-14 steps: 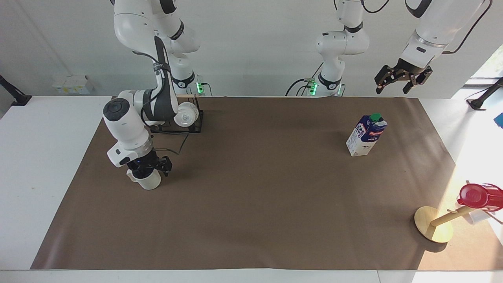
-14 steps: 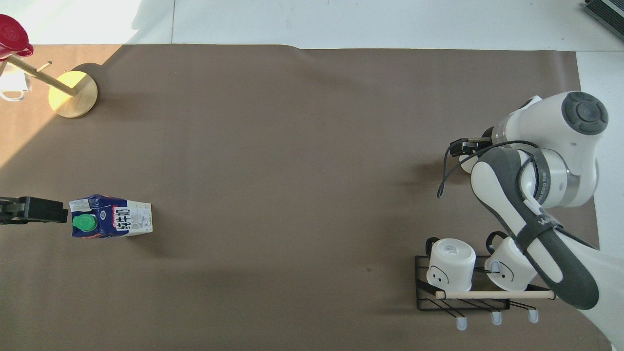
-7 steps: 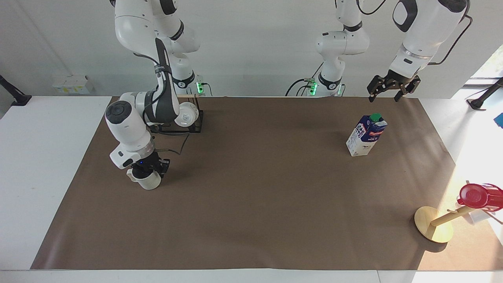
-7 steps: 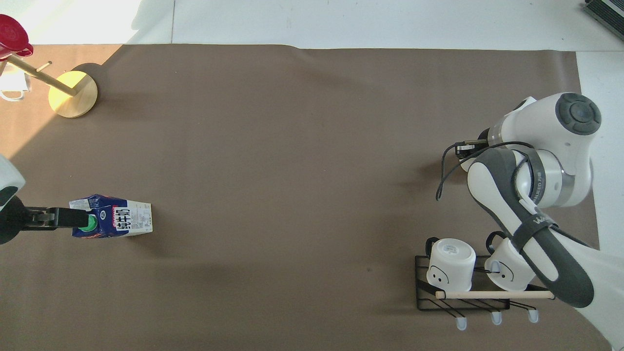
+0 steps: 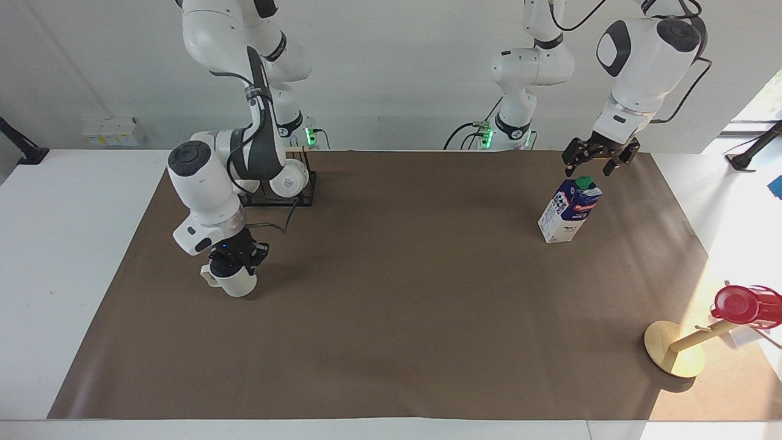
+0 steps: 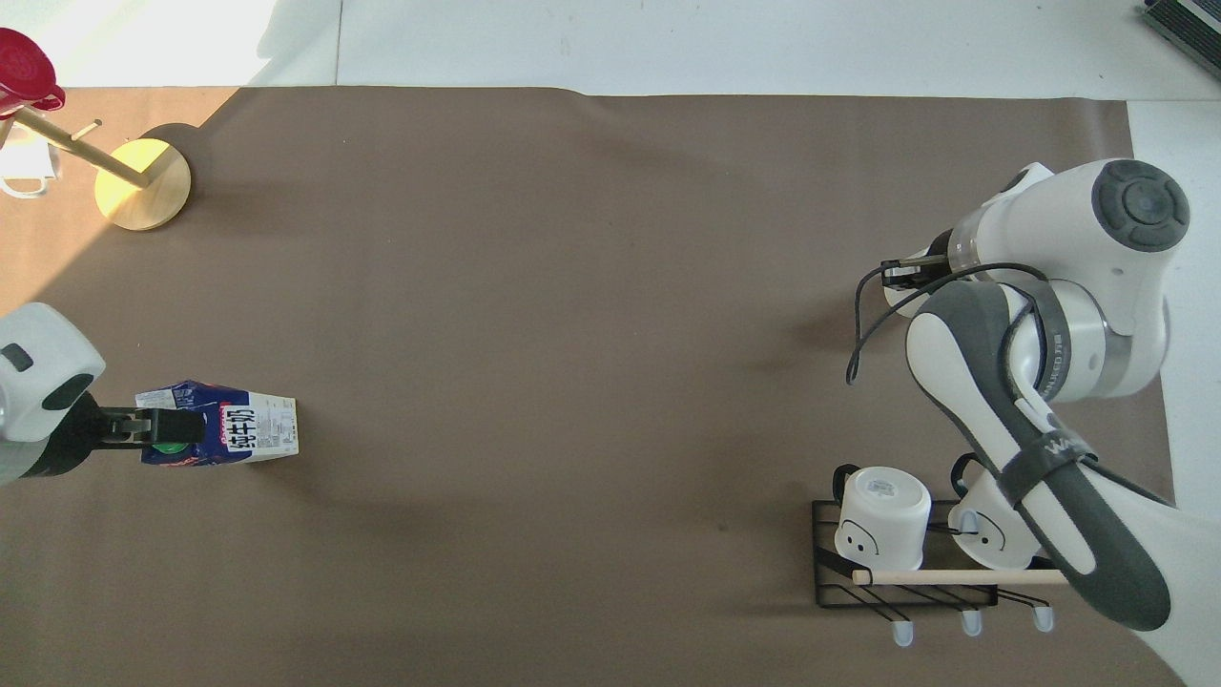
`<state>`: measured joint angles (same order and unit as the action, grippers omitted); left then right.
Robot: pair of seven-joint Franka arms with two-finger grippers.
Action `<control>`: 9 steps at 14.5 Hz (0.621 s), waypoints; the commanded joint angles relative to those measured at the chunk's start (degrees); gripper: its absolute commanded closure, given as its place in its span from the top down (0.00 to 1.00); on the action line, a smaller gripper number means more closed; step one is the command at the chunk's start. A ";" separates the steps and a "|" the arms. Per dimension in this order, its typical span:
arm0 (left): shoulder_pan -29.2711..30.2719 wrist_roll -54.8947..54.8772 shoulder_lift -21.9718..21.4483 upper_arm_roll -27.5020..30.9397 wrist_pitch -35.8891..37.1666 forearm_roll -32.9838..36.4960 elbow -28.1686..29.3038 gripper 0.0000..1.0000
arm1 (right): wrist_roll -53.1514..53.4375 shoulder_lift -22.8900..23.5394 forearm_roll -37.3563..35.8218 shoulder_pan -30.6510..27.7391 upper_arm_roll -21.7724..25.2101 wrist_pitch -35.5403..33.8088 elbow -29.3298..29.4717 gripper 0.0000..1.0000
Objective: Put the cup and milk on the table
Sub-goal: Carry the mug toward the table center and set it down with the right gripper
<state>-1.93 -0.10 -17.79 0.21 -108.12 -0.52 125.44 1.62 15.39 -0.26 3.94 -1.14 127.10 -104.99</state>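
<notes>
The off-white ribbed cup (image 5: 237, 284) is upright at the right arm's end of the brown mat (image 5: 397, 293), on the white table (image 5: 61, 244). My right gripper (image 5: 235, 264) is shut on the cup's rim from above. In the overhead view the right arm hides most of the cup, and the right gripper (image 6: 906, 275) shows only as a dark tip. The blue and white milk (image 5: 569, 211) stands upright on the mat toward the left arm's end. My left gripper (image 5: 594, 162) is open and hangs just above the milk's green cap. In the overhead view the left gripper (image 6: 157, 426) covers the cap of the milk (image 6: 238, 434).
A black wire rack (image 5: 302, 192) with two glossy white mugs (image 6: 882, 520) stands nearer to the robots than the cup. A wooden peg stand (image 5: 672, 348) with a red cup (image 5: 742, 304) is at the mat's corner farthest from the robots, at the left arm's end.
My left gripper has come down to just above the milk's cap. My right gripper with the cup has shifted slightly and turned a little.
</notes>
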 commanded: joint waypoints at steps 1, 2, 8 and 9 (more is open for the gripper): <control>0.70 -0.42 -1.55 -0.38 -2.88 0.43 3.58 1.00 | 6.70 -0.01 -0.27 5.27 -0.01 -1.76 3.12 0.00; 0.70 -0.69 -1.72 -0.38 -3.85 0.43 4.37 1.00 | 9.69 0.17 -1.23 7.47 0.08 -1.85 4.26 0.00; 0.79 -2.01 -1.11 -0.38 -6.40 0.43 5.17 1.00 | 25.79 3.59 -4.13 16.52 -0.10 -7.03 12.53 0.00; 0.97 -2.09 -0.93 -0.38 -7.36 0.43 6.47 1.00 | 27.63 3.68 -3.79 18.63 -0.10 -7.13 12.79 0.00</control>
<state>-1.93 -1.18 -17.80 0.21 -112.82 -0.52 128.91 24.93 17.14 -3.07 19.29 -1.32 121.29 -94.86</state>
